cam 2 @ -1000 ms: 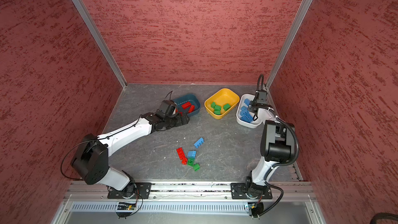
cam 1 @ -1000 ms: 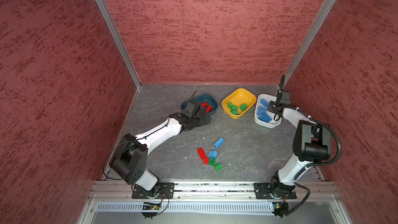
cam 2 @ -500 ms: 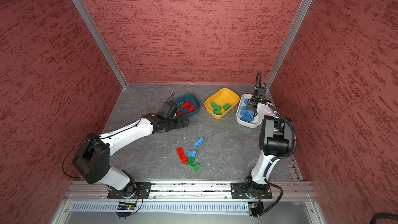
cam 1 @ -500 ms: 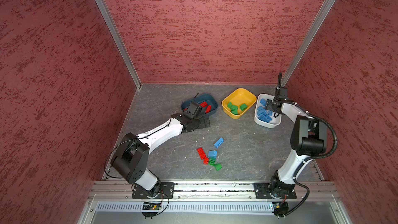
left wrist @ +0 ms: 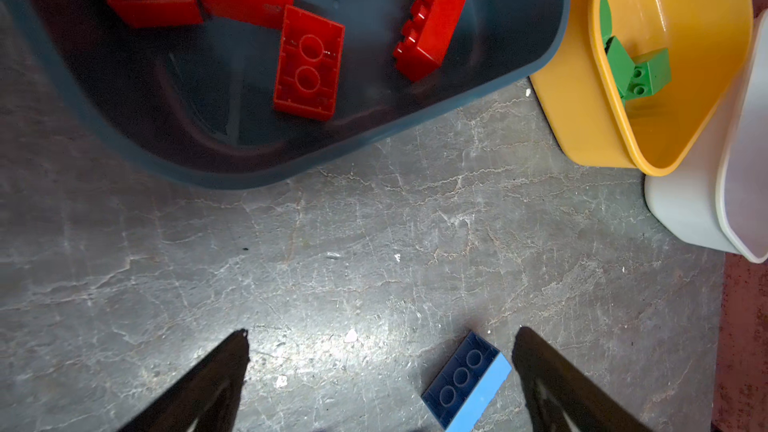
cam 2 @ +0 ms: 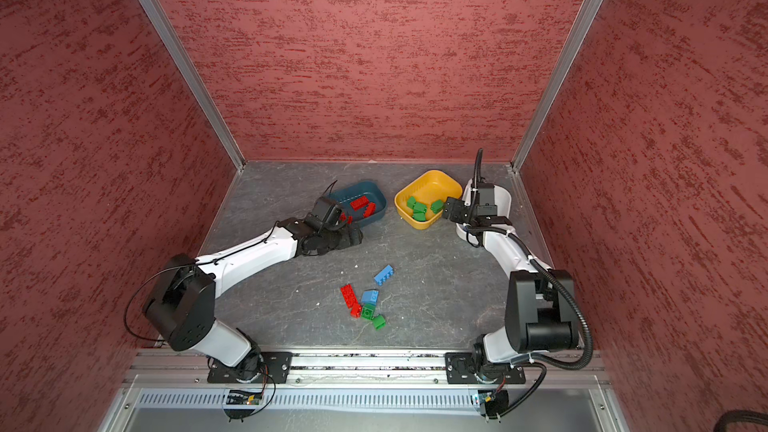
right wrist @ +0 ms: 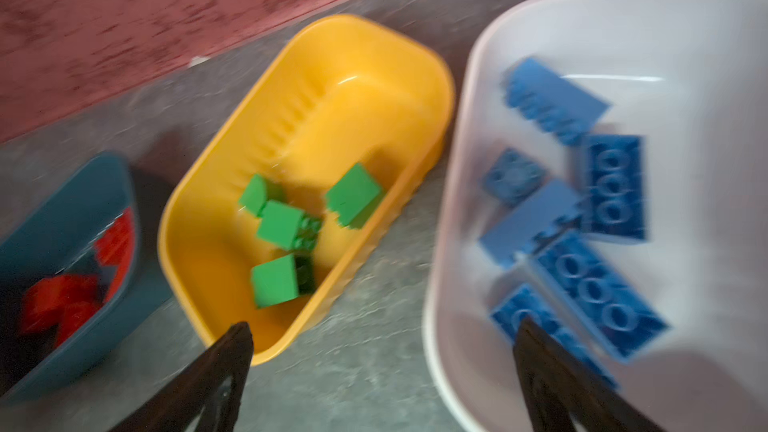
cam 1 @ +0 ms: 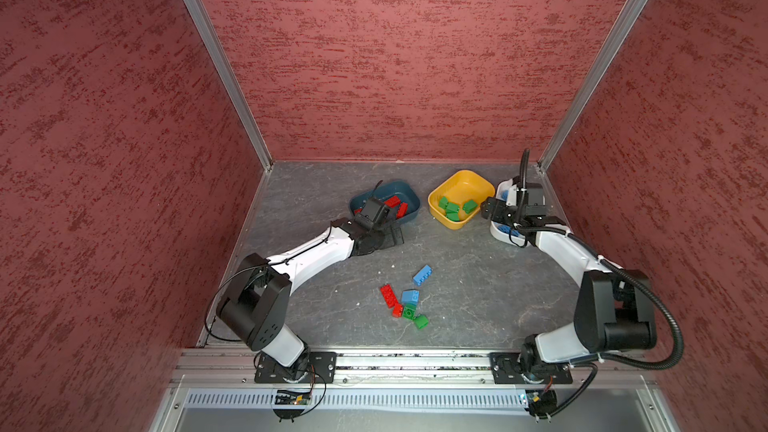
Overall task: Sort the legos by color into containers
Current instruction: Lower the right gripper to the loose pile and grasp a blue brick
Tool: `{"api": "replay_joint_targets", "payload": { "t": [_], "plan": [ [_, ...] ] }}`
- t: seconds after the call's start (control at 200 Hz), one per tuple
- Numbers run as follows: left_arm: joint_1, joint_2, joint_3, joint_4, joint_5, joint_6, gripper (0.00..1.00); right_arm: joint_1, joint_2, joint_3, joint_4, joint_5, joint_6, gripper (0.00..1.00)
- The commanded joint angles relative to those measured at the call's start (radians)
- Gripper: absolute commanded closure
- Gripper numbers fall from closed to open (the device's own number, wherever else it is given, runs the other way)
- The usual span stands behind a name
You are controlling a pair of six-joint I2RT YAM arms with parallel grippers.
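**Left pincer nearest the stray blue brick**

The grey stone-patterned tabletop carries 3 containers along its far edge. From left to right they are a dark teal plastic tub holding red bricks, a yellow plastic tub holding green ones, and, toward the far right corner, a white plastic tub holding blue ones.

The right pincer hangs over the gap between the yellow and white tubs, its fingers spread and empty. The left pincer hovers just on the near side of the teal tub, also spread wide with nothing in it.

6 legos lie unsorted near the middle of the tabletop. A cluster of 5 bricks in red, blue and green sits toward the near edge. A long light blue studded brick lies alone just beyond them.

That lone brick is close to the left pincer, on its near-edge side, and well away from the right one. In the left wrist view it sits below the finger gap, close to 1 finger. Its long axis runs on a diagonal, closer to the fingers' direction than across them, so a small sideways shift and a descent look sufficient.
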Motion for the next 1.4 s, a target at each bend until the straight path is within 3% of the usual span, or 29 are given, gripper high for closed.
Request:
{"api": "replay_joint_targets", "payload": {
  "t": [0.0,0.311,0.611,0.862,1.393],
  "plan": [
    [0.011,0.004,-0.022,0.007,-0.017,-0.029,0.01,0.049,-0.008,-0.026,0.11,-0.198,0.013,0.01],
    [0.022,-0.045,-0.08,0.02,-0.064,-0.077,0.01,0.266,0.005,-0.109,0.078,-0.249,0.022,0.01],
    [0.024,-0.056,-0.104,-0.005,-0.081,-0.102,0.01,0.499,0.028,-0.164,0.091,-0.148,-0.011,0.01],
    [0.026,-0.052,-0.107,-0.002,-0.079,-0.112,0.01,0.643,0.041,-0.186,0.057,0.039,-0.068,0.01],
    [0.022,-0.048,-0.111,-0.008,-0.077,-0.12,0.01,0.737,0.148,-0.136,0.016,0.115,-0.14,0.21]
  ]
}}
